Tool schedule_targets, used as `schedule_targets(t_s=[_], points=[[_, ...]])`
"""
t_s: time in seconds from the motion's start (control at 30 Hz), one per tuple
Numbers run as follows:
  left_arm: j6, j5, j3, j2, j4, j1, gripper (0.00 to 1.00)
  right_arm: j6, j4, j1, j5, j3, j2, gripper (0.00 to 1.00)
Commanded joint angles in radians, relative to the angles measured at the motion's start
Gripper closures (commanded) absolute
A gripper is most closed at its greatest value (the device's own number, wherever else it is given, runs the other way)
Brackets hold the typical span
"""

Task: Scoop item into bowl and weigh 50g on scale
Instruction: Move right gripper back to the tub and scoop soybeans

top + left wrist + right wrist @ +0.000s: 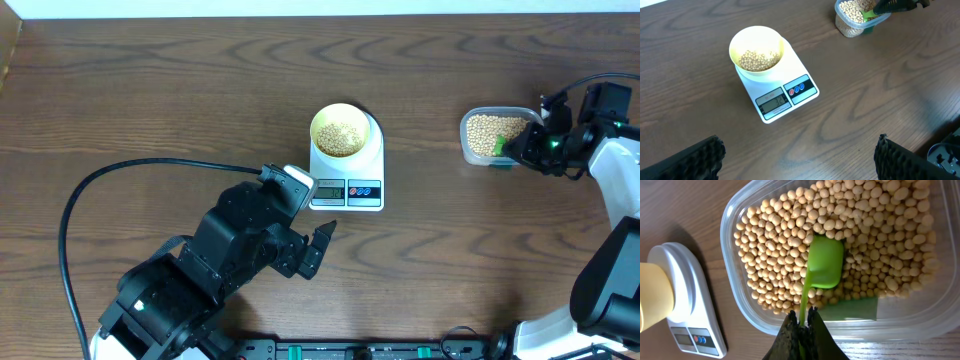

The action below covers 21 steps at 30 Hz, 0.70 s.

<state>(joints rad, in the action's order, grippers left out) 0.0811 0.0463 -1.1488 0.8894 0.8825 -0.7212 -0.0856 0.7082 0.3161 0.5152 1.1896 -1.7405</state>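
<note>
Right claw (802,324) clamps the green scoop (825,262), its length pointing up-frame into the beans (770,255); left claw (799,144) gapes open; scale (791,71) digits unreadable.

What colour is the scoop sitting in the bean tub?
Bright lime green; the scoop shows best in the right wrist view.

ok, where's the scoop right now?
In the right wrist view the green scoop sits in the beans inside the clear tub, handle pinched by the right gripper; overhead, that tub is right of the scale.
</note>
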Motion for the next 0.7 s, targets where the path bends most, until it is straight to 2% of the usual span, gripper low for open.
schedule_targets(t_s=[0.0, 0.33, 0.67], points=[[0.002, -0.002, -0.007, -0.001, -0.001, 0.003, 0.02, 0.054, 0.0, 0.027, 0.124, -0.015, -0.018, 0.99], [0.002, -0.002, -0.007, -0.001, 0.0, 0.003, 0.02, 0.118, 0.003, 0.132, 0.354, -0.014, -0.018, 0.99], [0.002, -0.002, -0.007, -0.001, -0.001, 0.003, 0.02, 0.145, 0.021, 0.228, 0.446, -0.016, -0.018, 0.99]])
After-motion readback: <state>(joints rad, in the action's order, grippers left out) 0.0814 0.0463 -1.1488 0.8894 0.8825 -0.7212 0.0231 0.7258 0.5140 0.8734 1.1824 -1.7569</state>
